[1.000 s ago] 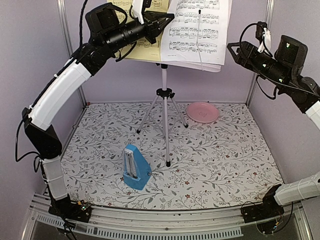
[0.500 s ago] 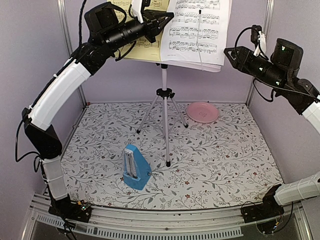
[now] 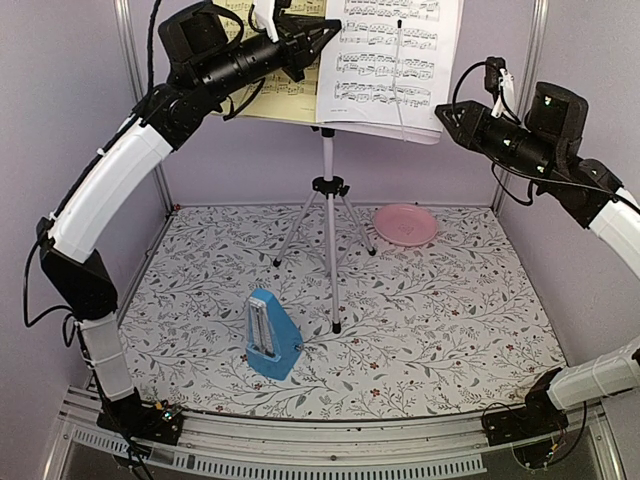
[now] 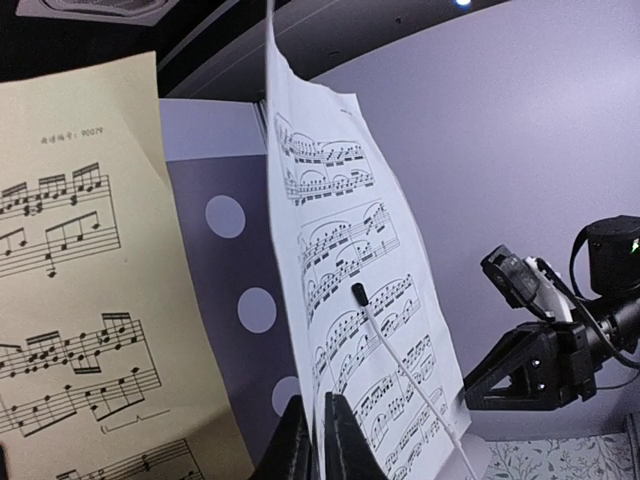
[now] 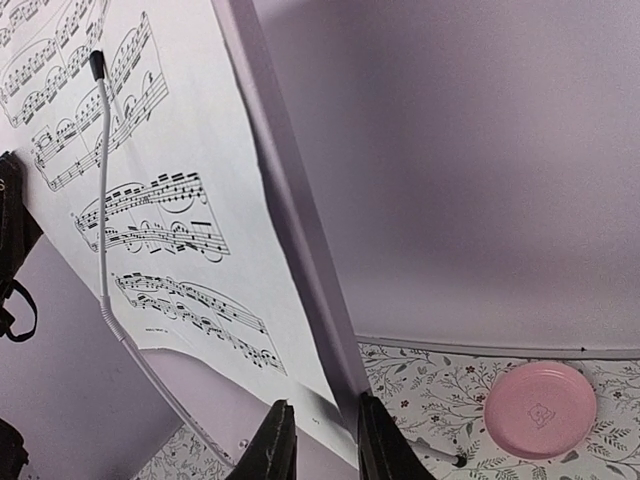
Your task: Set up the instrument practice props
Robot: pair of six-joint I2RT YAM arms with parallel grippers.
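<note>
Centrally, a table (image 3: pixel 450 320) covered with a leaf-patterned cloth is seen from above, and a music stand (image 3: pixel 329 230) is set on its far middle part, its three silver legs spread on the cloth. At the top of the frame a white sheet (image 3: pixel 390 50) of printed music is propped on the right half of the stand's desk, with a thin wire arm (image 3: pixel 400 70) laid across its face. A yellow sheet (image 3: pixel 285 105) is propped just beside it on the left half and is partly covered by the left arm. A blue metronome (image 3: pixel 272 337) is stood upright on the cloth at the lower middle of the frame, near the foot of the stand's front leg but apart from it. A pink plate (image 3: pixel 405 224) is laid at the far edge of the cloth, right of the stand's legs. The left gripper (image 4: pixel 318 440) is raised to the top centre, and its fingers are drawn almost together, with the left edge of the white sheet pinched between them. The right gripper (image 5: pixel 322 445) is held at the upper right, at the lower right corner of the desk; its fingers are spread apart, and the corner of the desk and sheet is seen in the gap between them.
</note>
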